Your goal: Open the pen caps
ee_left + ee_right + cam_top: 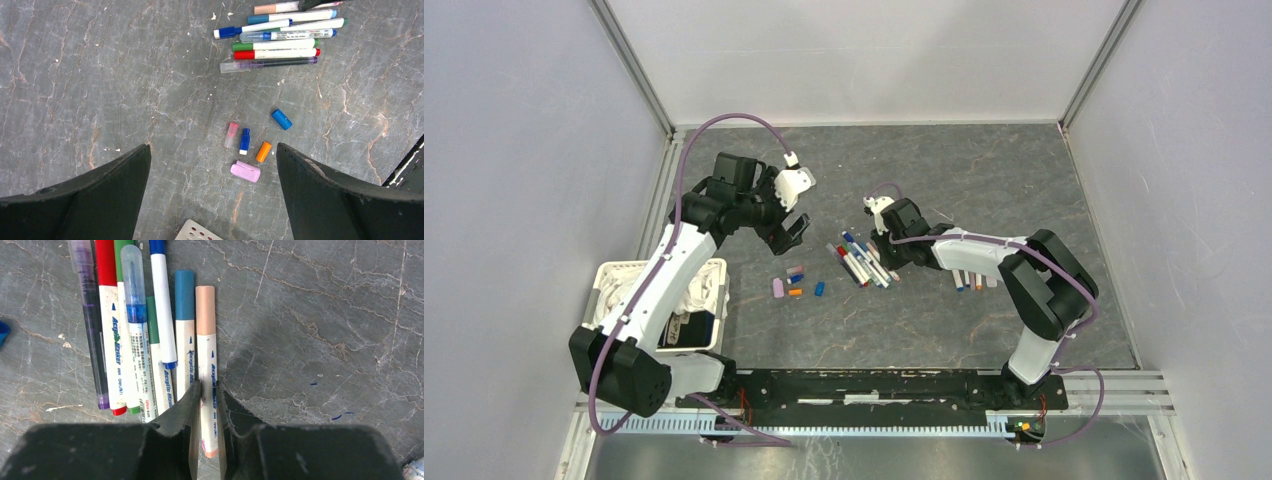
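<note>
A robotics lab test cell is shown. A grey stone-patterned table (984, 180) is enclosed by plain pale panels (514, 150) held in aluminium posts (636, 70). A left arm (659, 280) and a right arm (1034, 290) are bolted to a black rail (874, 385) at the near edge, and lilac cables (724, 125) are run along them. Pens (862, 262) and loose caps (796, 285) are laid out on the table, and a white basket (721, 290) is set at the left.

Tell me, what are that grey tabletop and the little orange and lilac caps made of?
Tabletop: looks like grey stone or a stone-print laminate, matte, with pale and rusty veins; I cannot tell which. Orange cap and lilac cap: apparently smooth moulded plastic, going by their solid colour and slight sheen.
</note>
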Controlling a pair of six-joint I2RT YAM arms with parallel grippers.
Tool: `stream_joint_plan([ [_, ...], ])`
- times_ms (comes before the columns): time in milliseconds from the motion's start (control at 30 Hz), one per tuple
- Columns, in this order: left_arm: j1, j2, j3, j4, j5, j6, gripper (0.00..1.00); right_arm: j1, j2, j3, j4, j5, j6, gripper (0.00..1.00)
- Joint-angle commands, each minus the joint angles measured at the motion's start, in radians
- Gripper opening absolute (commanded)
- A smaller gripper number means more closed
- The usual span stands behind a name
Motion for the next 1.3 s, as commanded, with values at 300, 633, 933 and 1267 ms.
stream_joint_plan([
  [300,0.003,0.003,-0.017,0.001,0.033,-0.023,1.0,0.004,0.064,0.017,-0.021,0.234,-0.026,0.26],
  [633,0.003,-0.005,-0.063,-0.034,0.134,0.036,1.0,-0.013,-0.046,-0.004,0.001,0.108,-0.013,0.0],
  [933,-0.001,-0.089,-0.137,-0.093,0.324,0.243,1.0,-0.02,-0.187,0.079,-0.126,-0.357,-0.066,0.0],
  [1267,-0.089,-0.05,-0.141,-0.125,0.384,0.342,1.0,0.012,-0.25,0.055,-0.073,-0.815,-0.006,0.0],
])
